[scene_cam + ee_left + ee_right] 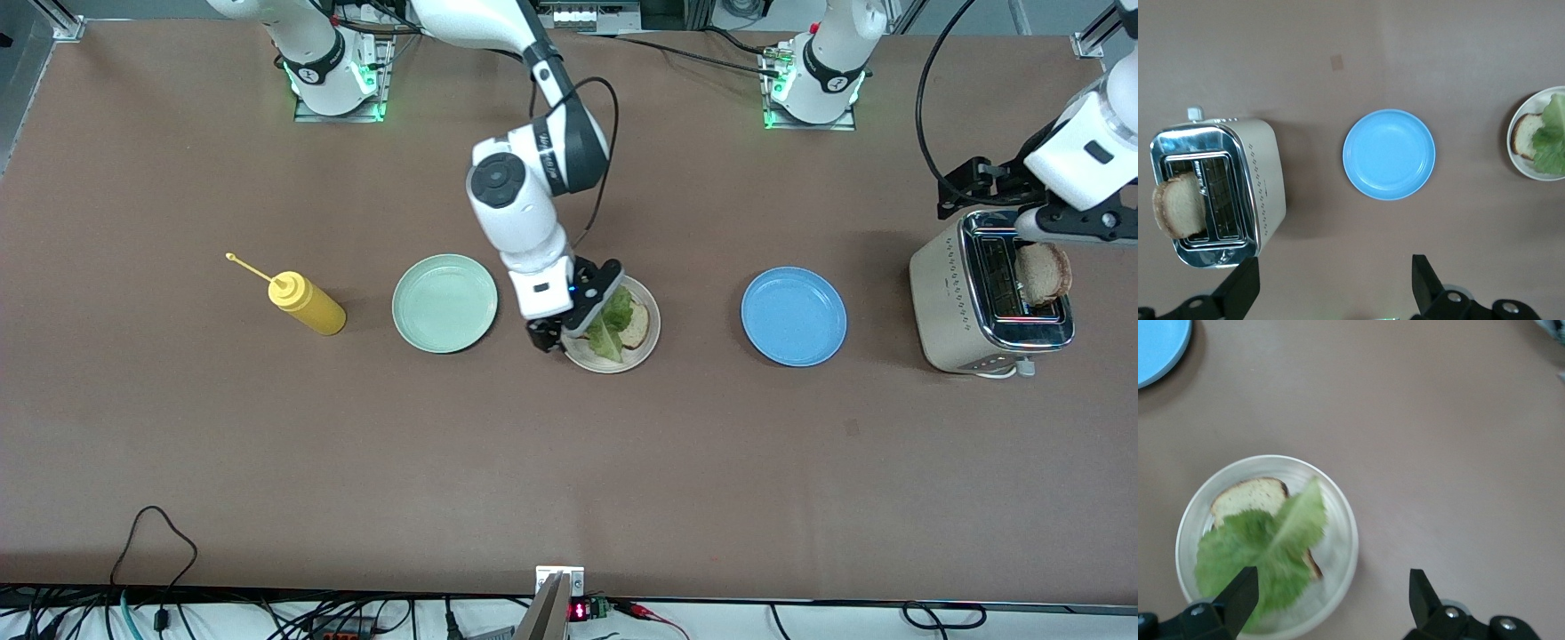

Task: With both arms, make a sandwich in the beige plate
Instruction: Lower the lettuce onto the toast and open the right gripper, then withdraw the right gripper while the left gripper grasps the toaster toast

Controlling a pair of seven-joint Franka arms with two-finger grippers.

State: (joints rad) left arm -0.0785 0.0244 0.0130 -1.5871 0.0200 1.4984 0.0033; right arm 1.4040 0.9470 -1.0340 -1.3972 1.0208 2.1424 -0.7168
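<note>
Now lettuce leaf lies lengthwise over bread slice on beige plate; right gripper jaws apart; left gripper likewise, seemingly.

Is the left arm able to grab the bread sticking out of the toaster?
Probably yes. The left gripper hangs open beside the toaster, and the bread slice stands up out of a slot with nothing covering it. The right gripper is busy over the beige plate.

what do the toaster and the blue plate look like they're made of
The toaster: likely metal, with a mirror-bright chrome top around the slots that throws reflections, and cream matte side panels with small dotted marks. A bread slice stands in one slot. The blue plate: probably plastic or glazed ceramic; even colour and a soft sheen on the rim leave it open.
</note>
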